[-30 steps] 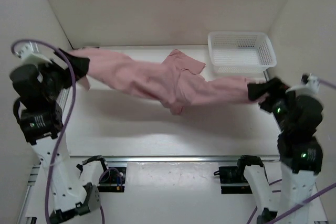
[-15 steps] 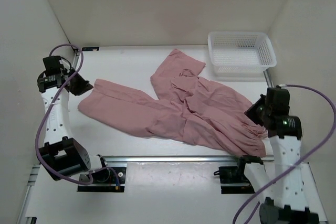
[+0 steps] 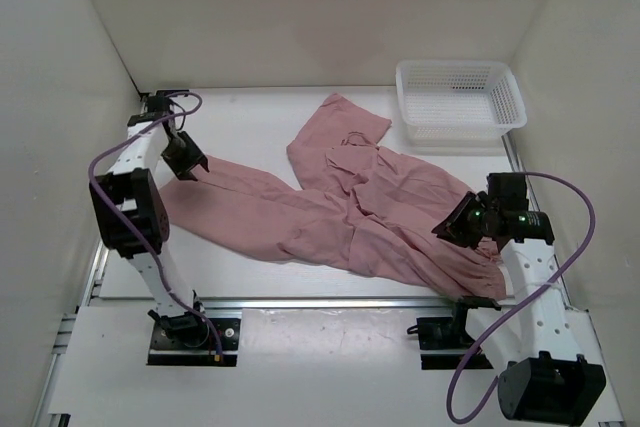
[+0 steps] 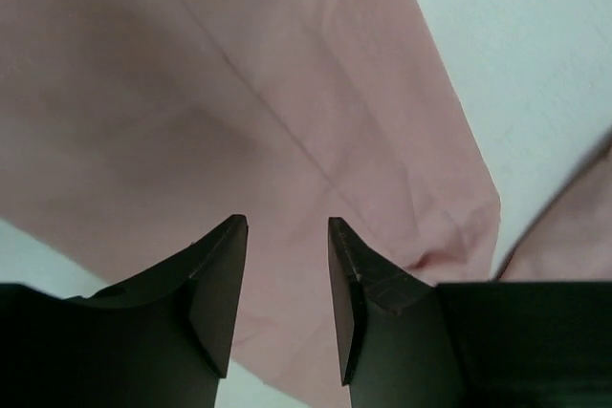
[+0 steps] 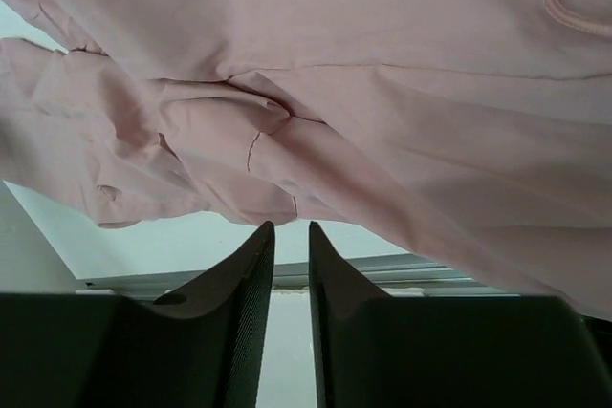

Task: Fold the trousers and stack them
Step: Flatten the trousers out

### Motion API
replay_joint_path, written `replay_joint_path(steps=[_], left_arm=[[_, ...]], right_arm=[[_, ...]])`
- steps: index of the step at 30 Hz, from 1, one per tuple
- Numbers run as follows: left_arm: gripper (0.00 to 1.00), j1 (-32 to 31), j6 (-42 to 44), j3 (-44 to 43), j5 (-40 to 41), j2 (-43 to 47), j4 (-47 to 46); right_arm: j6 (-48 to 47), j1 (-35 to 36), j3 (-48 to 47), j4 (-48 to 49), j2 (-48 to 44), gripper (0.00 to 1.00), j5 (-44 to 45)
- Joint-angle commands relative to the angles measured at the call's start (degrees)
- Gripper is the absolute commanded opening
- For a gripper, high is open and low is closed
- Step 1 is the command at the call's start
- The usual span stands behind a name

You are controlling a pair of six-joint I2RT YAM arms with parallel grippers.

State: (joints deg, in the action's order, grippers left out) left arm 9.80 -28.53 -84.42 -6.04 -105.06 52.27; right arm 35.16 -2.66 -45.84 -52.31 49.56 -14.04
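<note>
Near right, my right gripper (image 3: 455, 226) has let go; its fingers stand a narrow gap apart, empty. The trousers (image 3: 340, 212), held stretched aloft a second ago, now lie spread on the worktop (image 3: 250, 117). Far left, my left gripper (image 3: 190, 162) hovers over them, fingers apart. I judge folding can begin.

Bare table (image 3: 250, 122) lies behind and in front of the trousers (image 3: 330, 217); the basket (image 3: 460, 65) blocks the corner to their far right.
</note>
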Motion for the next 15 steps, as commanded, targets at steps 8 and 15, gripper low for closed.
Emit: replay_joint_path(steps=[8,15], left_arm=[[0.61,-1.5,-4.4,-11.9,13.6,-12.4,1.5],[0.47,-2.1,-4.4,-15.7,12.8,-19.7,2.0]], right_arm=[[-2.0,-0.1,-2.1,2.0,1.9,0.27,-2.3],[-2.5,-0.1,-3.2,2.6,4.1,0.27,-2.8]])
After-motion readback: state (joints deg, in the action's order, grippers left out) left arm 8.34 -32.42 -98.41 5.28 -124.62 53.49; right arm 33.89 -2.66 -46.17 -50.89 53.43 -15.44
